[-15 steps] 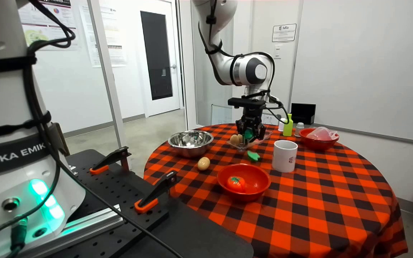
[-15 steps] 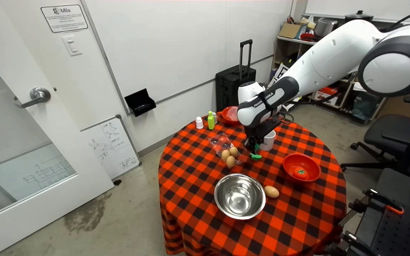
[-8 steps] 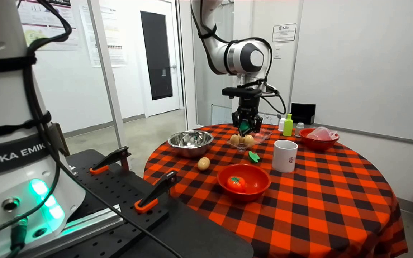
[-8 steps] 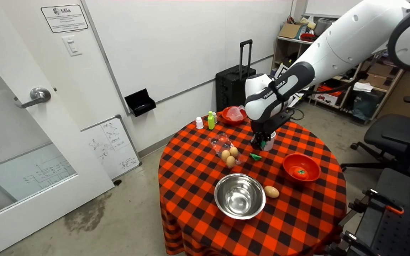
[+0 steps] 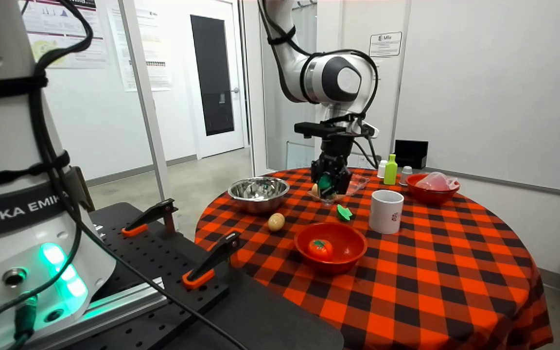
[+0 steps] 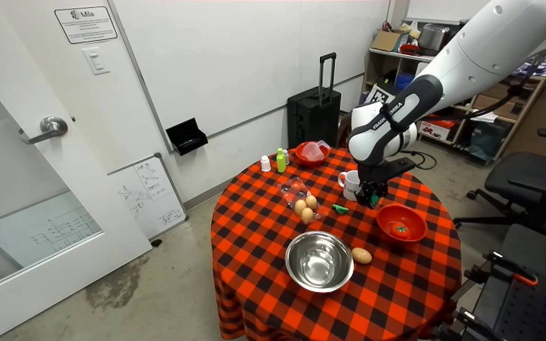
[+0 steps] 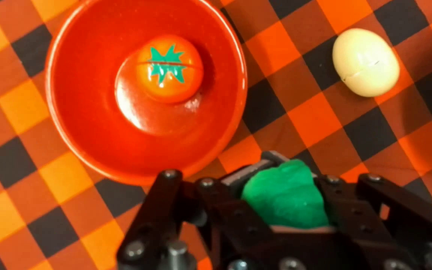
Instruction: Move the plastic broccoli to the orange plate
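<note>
The plastic broccoli (image 7: 287, 197), dark green and lumpy, is held between the fingers of my gripper (image 7: 285, 162) in the wrist view. Its lower part is hidden by the finger links. The gripper (image 5: 329, 190) is above the table and shut on it in both exterior views; a bit of broccoli (image 6: 374, 199) shows beneath. The orange plate (image 7: 84, 123), a glossy red-orange dish with a raised rim, stands ahead and to the left of the gripper in the wrist view. A toy tomato (image 7: 170, 84) lies in it. The dish also shows in both exterior views (image 5: 350, 245).
A bright-green piece (image 5: 343, 212) lies near the white mug (image 5: 386, 212). A loose egg (image 6: 361, 255) lies beside the metal bowl (image 6: 296, 274). An egg carton (image 6: 296, 185) holds several eggs. Another red bowl (image 5: 428, 193), bottle (image 5: 390, 170) and small containers stand behind.
My gripper, with the broccoli still in it, has moved away from the egg carton toward the red-orange dish. It rose, then came somewhat lower. The objects on the table have not moved.
</note>
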Robot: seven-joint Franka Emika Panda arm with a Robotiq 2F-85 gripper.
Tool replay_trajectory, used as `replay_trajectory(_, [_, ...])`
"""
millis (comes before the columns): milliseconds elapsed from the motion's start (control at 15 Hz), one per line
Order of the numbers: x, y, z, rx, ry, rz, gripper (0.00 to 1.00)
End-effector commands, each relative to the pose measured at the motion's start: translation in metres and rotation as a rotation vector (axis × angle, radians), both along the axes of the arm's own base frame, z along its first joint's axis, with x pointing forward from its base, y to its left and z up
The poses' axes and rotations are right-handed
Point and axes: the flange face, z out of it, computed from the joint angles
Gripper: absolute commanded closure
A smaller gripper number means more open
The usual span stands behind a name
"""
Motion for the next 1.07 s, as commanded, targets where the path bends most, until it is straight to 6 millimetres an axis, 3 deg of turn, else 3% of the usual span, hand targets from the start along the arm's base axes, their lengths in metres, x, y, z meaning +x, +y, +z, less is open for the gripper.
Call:
replay_trajectory(0, [-0.039,-0.018,-0.001,0.023,0.007,-0.145,0.98])
replay_trajectory(267, [-0.07,-0.038,-0.014,0.057,0.007,-0.264,0.97])
replay_trajectory(333, [-0.075,-0.042,-0.017,0.063,0.01,-0.283,0.92])
replay_trajectory(733, [-0.081,-0.066,-0.035,0.029,-0.005,-0.363,0.99])
replay_trajectory(800, [-0.079,-0.069,-0.037,0.019,-0.009,-0.374,0.75])
replay_trajectory(1000, [-0.076,-0.074,-0.041,0.003,-0.012,-0.393,0.6])
